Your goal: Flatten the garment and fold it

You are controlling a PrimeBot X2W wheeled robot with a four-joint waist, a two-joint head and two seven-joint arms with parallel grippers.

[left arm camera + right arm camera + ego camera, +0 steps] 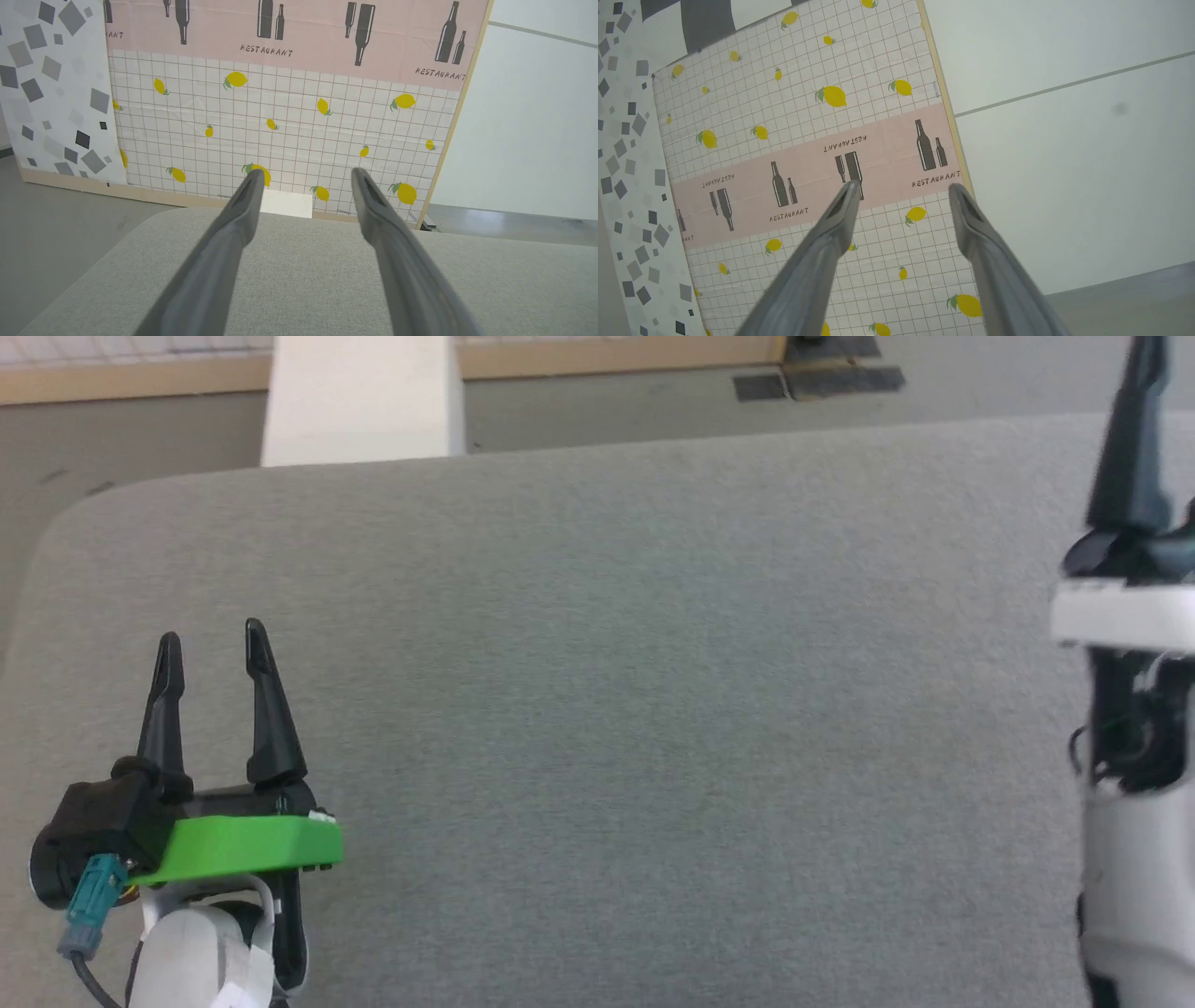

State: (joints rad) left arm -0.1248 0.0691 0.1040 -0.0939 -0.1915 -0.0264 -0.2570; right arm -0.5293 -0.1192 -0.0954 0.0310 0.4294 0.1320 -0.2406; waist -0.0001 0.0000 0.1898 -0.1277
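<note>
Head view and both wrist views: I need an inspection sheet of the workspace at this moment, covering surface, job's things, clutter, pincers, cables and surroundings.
Surface: grey cloth-covered table, flat, with a rounded far-left corner.
Job's things: nothing seen.
Clutter: nothing seen.
Pincers: left pincer open, at the table's near left, fingers pointing across it; right pincer open, pointing at the wall panel.
Cables: teal plug at the left wrist; dark wires at the right wrist.
Surroundings: wall panel printed with lemons and bottles; white post behind the table; grey floor.
</note>
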